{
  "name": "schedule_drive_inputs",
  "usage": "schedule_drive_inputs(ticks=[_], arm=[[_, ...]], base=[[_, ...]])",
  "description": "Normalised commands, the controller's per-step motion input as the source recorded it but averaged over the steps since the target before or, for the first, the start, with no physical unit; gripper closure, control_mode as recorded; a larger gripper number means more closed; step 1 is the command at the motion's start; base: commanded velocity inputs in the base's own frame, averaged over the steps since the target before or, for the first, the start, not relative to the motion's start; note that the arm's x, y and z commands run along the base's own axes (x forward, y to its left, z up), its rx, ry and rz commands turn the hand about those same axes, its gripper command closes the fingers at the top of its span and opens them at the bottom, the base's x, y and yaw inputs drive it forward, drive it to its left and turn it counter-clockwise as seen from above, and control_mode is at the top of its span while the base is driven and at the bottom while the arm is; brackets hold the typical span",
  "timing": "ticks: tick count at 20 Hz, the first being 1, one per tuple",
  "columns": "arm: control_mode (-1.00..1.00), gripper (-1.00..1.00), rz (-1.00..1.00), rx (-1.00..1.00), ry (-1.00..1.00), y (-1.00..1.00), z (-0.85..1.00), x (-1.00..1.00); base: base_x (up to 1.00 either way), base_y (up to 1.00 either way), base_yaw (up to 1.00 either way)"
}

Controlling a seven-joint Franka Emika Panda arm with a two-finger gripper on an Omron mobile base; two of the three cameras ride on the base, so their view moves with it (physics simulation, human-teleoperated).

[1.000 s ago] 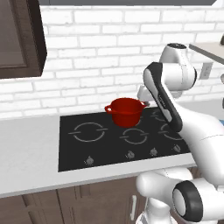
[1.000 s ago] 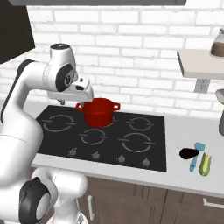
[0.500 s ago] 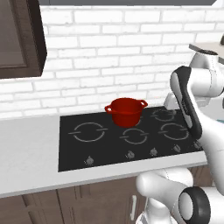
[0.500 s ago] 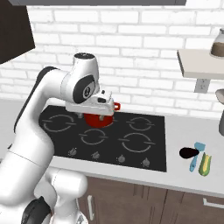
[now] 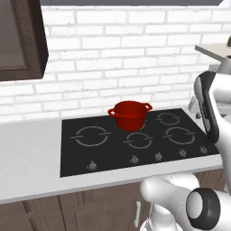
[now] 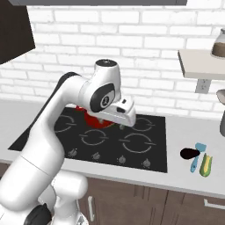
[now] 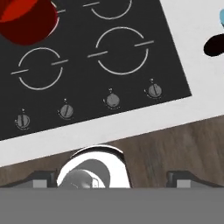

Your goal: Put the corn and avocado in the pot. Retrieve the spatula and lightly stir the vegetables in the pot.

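Observation:
The glossy red pot stands on the back middle burner; in the right base view my arm covers most of the pot. On the counter right of the hob lie the dark avocado, a light blue spatula and the pale yellow-green corn, close together. My wrist hangs above the hob, right of the pot. In the hand view my gripper is open and empty, its fingertips wide apart, with the pot at top left and the avocado at the right edge.
A black hob with several knobs along its front is set into the pale counter. A wall shelf with a jar sits at upper right, a dark cabinet at upper left. A grey vessel stands at the far right.
My arm has swung to the right, from beside the pot to above the hob's right half. The pot, corn, avocado and spatula have stayed put.

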Motion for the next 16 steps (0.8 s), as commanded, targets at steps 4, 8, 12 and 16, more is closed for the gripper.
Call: schedule_drive_inputs(ticks=[4, 8, 12, 16], arm=[[-1.00, -1.00, -0.50, 0.00, 0.00, -0.32, -0.21, 0.00], [-1.00, -1.00, -0.52, 0.00, 0.00, -0.24, -0.30, 0.00], [-1.00, -1.00, -0.42, 0.05, -0.03, -0.51, -0.37, -0.12], [-1.00, -1.00, -0.23, 0.16, -0.08, -0.90, -0.41, -0.22]], base=[[0.00, 0.00, 0.00], [0.00, 0.00, 0.00], [0.00, 0.00, 0.00], [0.00, 0.00, 0.00]])
